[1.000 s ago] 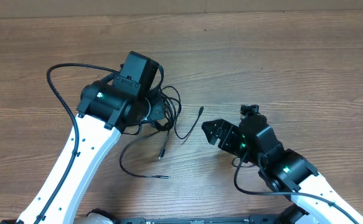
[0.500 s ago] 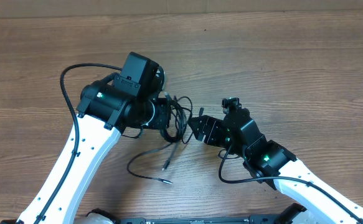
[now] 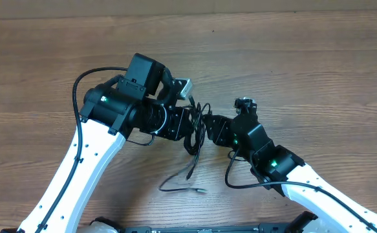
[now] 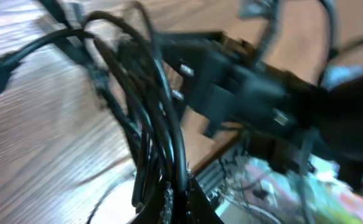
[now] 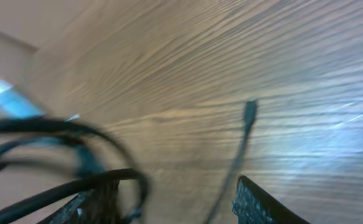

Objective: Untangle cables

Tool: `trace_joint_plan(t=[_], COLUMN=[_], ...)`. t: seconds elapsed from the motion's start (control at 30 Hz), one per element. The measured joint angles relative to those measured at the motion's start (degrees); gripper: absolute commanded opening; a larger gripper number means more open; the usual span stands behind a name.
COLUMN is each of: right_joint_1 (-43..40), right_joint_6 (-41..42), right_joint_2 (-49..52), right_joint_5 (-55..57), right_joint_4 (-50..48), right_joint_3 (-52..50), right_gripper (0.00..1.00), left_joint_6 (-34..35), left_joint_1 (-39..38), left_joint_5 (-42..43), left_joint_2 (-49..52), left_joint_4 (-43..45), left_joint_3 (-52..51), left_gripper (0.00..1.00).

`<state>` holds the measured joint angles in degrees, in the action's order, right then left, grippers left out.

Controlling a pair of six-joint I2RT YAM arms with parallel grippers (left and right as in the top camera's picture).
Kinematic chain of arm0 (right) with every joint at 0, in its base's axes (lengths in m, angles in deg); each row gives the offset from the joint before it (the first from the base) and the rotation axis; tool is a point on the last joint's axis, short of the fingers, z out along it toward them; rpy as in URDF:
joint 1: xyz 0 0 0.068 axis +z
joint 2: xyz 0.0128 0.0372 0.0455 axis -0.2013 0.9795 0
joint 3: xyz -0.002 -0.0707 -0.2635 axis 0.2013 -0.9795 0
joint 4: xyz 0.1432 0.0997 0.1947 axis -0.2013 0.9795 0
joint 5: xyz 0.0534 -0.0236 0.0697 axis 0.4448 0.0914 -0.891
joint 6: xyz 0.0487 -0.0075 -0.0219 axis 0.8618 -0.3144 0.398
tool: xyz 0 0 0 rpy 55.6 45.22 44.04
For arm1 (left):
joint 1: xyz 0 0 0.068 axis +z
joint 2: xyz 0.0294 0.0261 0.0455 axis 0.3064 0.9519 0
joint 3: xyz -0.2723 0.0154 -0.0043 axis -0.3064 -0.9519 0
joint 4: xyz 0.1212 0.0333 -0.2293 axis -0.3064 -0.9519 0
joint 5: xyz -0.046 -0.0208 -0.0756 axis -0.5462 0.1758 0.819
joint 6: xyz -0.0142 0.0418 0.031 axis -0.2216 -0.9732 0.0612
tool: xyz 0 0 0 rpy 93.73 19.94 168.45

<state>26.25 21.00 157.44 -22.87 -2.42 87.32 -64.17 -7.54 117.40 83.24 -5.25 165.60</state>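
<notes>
The cables [image 3: 194,153] are thin black cords bunched at mid-table. Loose strands hang down to the wood, and one end [image 3: 183,188] lies on it. My left gripper [image 3: 187,123] is shut on the bundle and holds it up off the table. In the left wrist view the cords [image 4: 157,106] run up from the closed jaws [image 4: 178,198], with my right gripper [image 4: 226,87] just beyond them, blurred. My right gripper [image 3: 213,130] is open right beside the bundle. In the right wrist view [image 5: 175,200] a loop [image 5: 63,127] curls round its left finger and a plug-ended strand [image 5: 245,134] runs between the fingers.
The table [image 3: 317,71] is brown wood. The left arm's thick black wire [image 3: 78,97] arches to its left. The right arm's own wire [image 3: 230,178] loops beside its wrist, near the hanging strands.
My left gripper has carried the bundle right and up, dragging the loose strands along. My right gripper has moved left up against the bundle.
</notes>
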Motion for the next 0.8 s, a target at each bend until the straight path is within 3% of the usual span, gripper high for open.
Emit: trace_joint_plan(t=[0.4,0.8], right_joint_1=[0.0,0.0], right_joint_6=[0.0,-0.1], right_joint_2=[2.4,2.6], right_joint_5=[6.9,-2.0], right_joint_4=[-5.3,-13.3], right_joint_3=[0.0,0.0], right_gripper=[0.59,0.66], left_joint_6=[-9.0,-10.8], left_joint_1=[0.0,0.0], left_joint_5=[7.0,7.2], left_joint_2=[-0.8,-2.4], left_joint_4=[-1.0,2.9], left_joint_3=[0.0,0.0], left_gripper=[0.04,0.04])
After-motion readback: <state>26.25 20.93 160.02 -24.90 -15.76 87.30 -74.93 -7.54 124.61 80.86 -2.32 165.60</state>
